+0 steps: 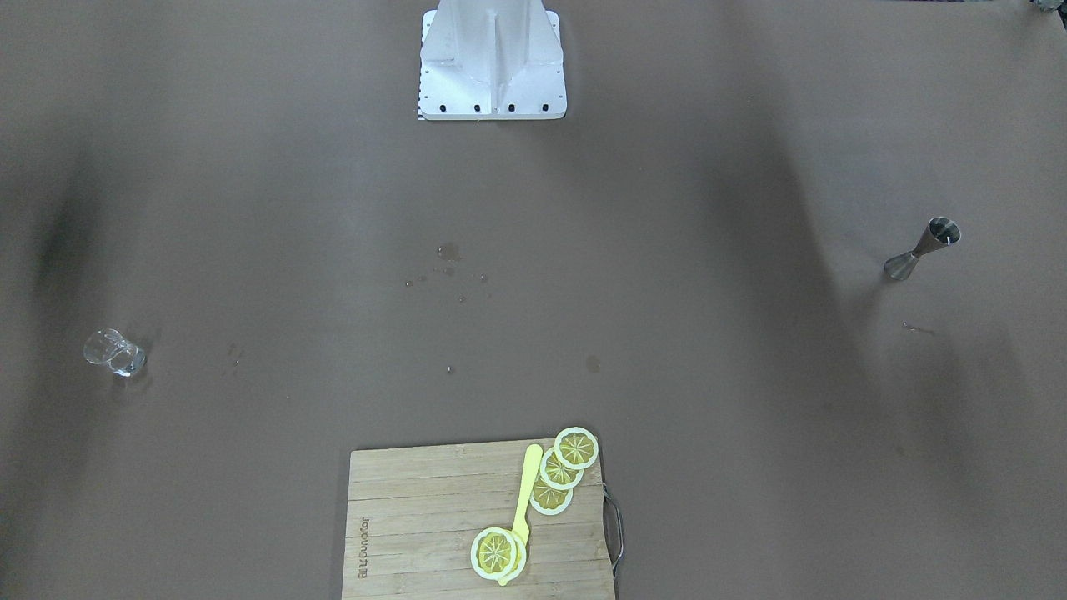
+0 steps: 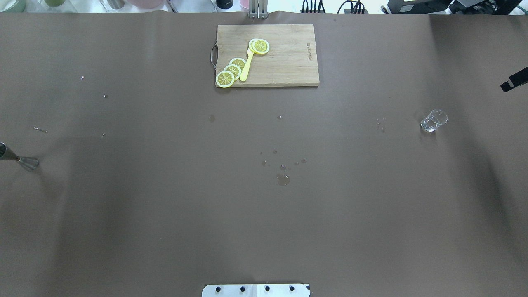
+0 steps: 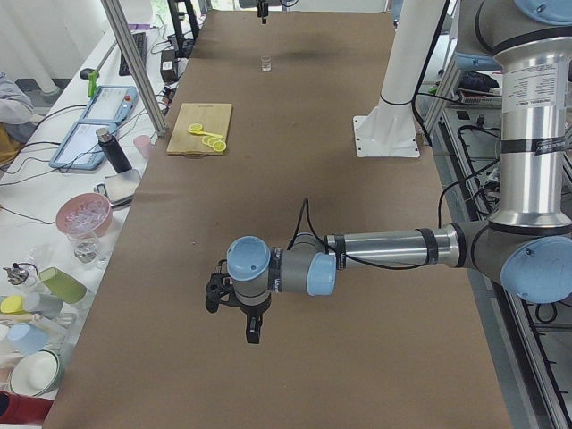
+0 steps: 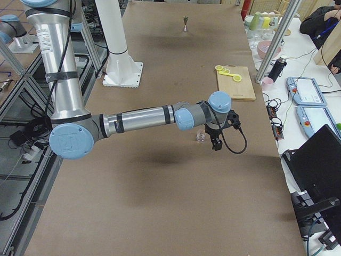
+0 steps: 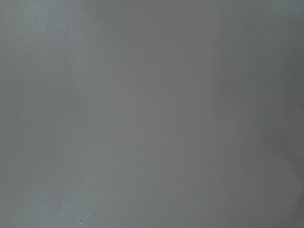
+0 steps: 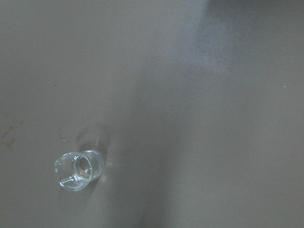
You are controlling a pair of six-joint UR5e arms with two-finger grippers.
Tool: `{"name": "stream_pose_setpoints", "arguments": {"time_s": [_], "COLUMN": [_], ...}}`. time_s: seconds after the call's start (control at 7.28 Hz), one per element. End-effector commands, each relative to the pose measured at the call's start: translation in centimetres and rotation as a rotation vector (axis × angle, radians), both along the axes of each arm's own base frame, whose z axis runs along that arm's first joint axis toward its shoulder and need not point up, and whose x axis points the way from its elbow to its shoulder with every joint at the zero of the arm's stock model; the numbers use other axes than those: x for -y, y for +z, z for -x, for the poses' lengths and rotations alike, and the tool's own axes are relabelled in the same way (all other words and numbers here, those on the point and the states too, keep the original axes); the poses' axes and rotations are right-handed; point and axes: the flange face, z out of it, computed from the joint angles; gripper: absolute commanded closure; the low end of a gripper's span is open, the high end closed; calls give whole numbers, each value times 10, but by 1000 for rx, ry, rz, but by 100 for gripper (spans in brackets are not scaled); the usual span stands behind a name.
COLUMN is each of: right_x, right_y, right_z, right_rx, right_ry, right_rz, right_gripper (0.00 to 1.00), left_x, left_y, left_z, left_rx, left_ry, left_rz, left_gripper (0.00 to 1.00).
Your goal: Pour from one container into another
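Observation:
The clear stubby glass (image 1: 114,352) stands upright on the brown table, on my right side (image 2: 434,120), and holds a little clear liquid (image 6: 80,170). The steel jigger (image 1: 923,248) stands upright far off on my left side (image 2: 18,158). My right gripper (image 4: 216,143) hangs above the table just beside the glass (image 4: 201,136) without touching it. Only a black tip of this gripper (image 2: 513,80) shows at the overhead view's edge, so I cannot tell its state. My left gripper (image 3: 253,329) hovers over the table's left end. I cannot tell whether it is open or shut.
A wooden cutting board (image 2: 284,62) with lemon slices (image 2: 233,70) and a yellow knife (image 2: 246,66) lies at the far middle edge. Small water spots (image 2: 283,179) mark the table's centre. The white robot base (image 1: 492,62) stands at the near edge.

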Motion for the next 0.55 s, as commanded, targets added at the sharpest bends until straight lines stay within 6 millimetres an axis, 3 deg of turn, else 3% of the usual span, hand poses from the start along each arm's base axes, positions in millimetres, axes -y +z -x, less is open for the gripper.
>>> {"name": "stream_pose_setpoints", "arguments": {"time_s": [0.0, 0.14, 0.41], "right_x": [-30, -45, -56], "right_y": [12, 23, 51], "right_z": [15, 19, 31], "right_rx": [118, 200, 261], "right_ry": [101, 105, 43], "right_rz": [75, 115, 1], "right_gripper": [0, 0, 0], "left_x": [0, 0, 1], "left_y": [-1, -1, -2], "left_z": [0, 0, 0], "left_rx": [0, 0, 0], "left_ry": [1, 2, 1], "left_rz": [-2, -4, -11], "left_gripper": [1, 1, 1]}}
